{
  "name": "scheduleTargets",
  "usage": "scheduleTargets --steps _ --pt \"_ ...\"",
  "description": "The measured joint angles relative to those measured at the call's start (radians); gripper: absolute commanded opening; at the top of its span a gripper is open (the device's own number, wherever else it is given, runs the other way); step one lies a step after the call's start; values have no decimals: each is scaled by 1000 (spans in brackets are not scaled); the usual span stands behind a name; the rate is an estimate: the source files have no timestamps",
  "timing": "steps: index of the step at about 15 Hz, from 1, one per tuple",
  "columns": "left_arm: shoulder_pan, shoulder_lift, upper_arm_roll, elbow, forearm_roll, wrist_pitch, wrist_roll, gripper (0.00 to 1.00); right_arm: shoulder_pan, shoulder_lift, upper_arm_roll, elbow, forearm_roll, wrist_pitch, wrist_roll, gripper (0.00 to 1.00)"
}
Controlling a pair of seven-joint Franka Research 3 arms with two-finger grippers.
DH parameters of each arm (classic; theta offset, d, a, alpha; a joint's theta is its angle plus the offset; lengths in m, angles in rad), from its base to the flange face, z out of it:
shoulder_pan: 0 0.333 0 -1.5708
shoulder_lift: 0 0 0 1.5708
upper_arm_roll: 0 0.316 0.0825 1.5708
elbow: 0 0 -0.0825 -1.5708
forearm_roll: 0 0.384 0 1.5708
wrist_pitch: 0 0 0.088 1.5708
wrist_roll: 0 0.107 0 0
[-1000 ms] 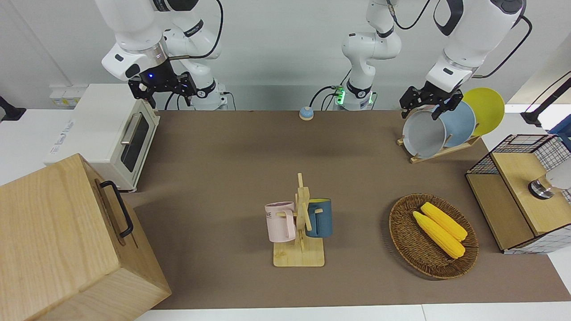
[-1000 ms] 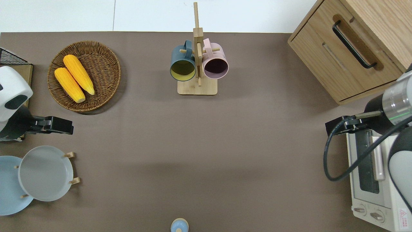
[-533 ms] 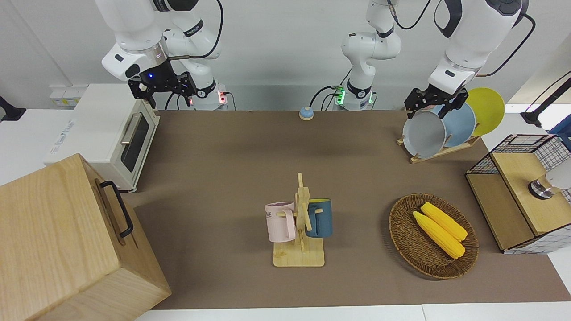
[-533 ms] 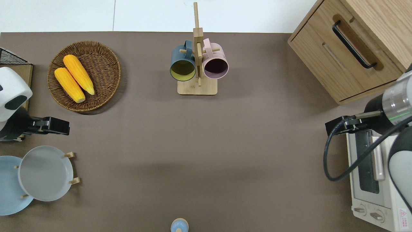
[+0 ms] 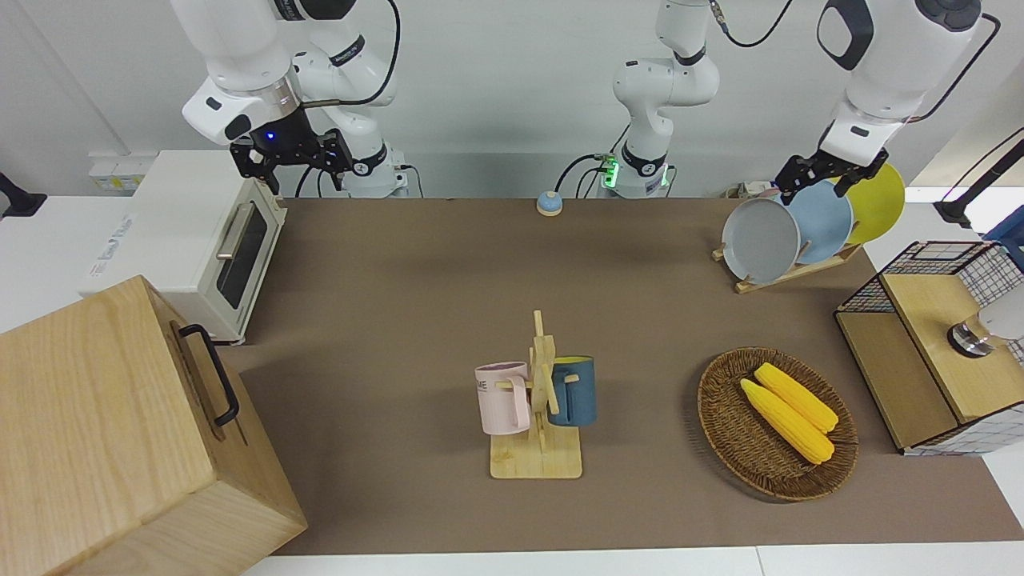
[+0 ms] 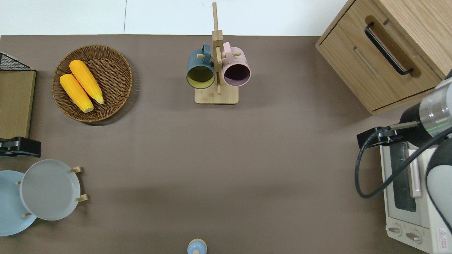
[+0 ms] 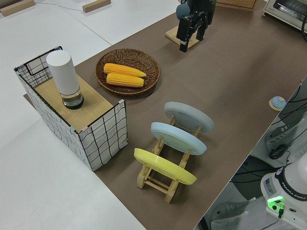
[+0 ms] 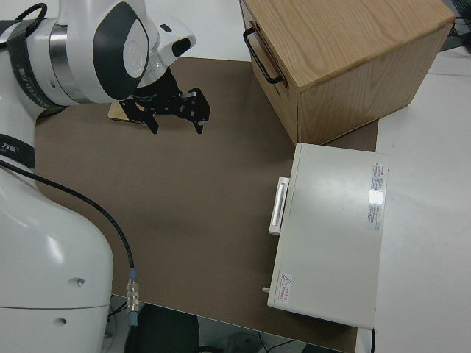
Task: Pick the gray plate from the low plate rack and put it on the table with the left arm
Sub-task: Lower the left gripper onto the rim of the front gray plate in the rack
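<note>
The gray plate (image 5: 760, 240) leans in the low plate rack (image 5: 788, 273) at the left arm's end of the table (image 5: 400, 280), as the rack's plate closest to the table's middle. It also shows in the overhead view (image 6: 49, 188) and the left side view (image 7: 188, 116). My left gripper (image 5: 828, 172) is open and empty, up in the air. In the overhead view the left gripper (image 6: 19, 147) hangs over the mat just farther from the robots than the plate, apart from it. My right gripper (image 5: 292, 158) is open and parked.
A light-blue plate (image 5: 824, 224) and a yellow plate (image 5: 880, 200) stand in the same rack. A wire crate (image 5: 936, 344), a wicker basket with corn (image 5: 776, 424), a mug stand with two mugs (image 5: 536, 400), a toaster oven (image 5: 192, 240) and a wooden drawer box (image 5: 120, 440) stand around.
My left gripper has moved away from the gray plate's rim, toward the left arm's end of the table. The plate stays in the rack. The right arm has not moved.
</note>
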Motion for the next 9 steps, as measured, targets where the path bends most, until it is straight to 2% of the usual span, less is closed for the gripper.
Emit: scheduleTargets --steps 5,9 --pt "24 -81 95 -149 11 86 70 993 0 0 0 0 0 0 0 983" --pt "25 -106 114 -258 10 135 75 993 0 0 0 0 0 0 0 983"
